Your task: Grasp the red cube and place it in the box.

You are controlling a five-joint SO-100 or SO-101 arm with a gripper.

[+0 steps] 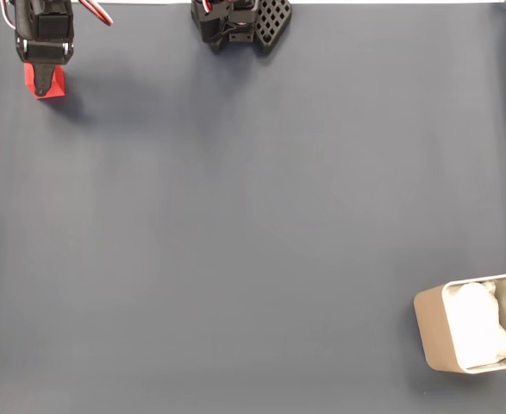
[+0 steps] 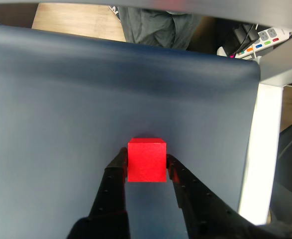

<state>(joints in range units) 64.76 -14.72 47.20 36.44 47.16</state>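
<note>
The red cube (image 1: 49,84) is at the far top left of the dark blue mat in the fixed view, partly under my gripper (image 1: 42,76). In the wrist view the red cube (image 2: 146,160) sits between the two black fingers of my gripper (image 2: 146,158), and both fingers press against its sides. I cannot tell whether the cube rests on the mat or hangs just above it. The beige box (image 1: 431,332), with a lumpy white object inside, stands at the bottom right corner, far from the gripper.
The arm's black base (image 1: 235,21) is at the top centre of the fixed view. In the wrist view the mat ends at a white table edge (image 2: 257,149) on the right, with a power strip (image 2: 265,37) and a person's dark clothing (image 2: 155,27) beyond.
</note>
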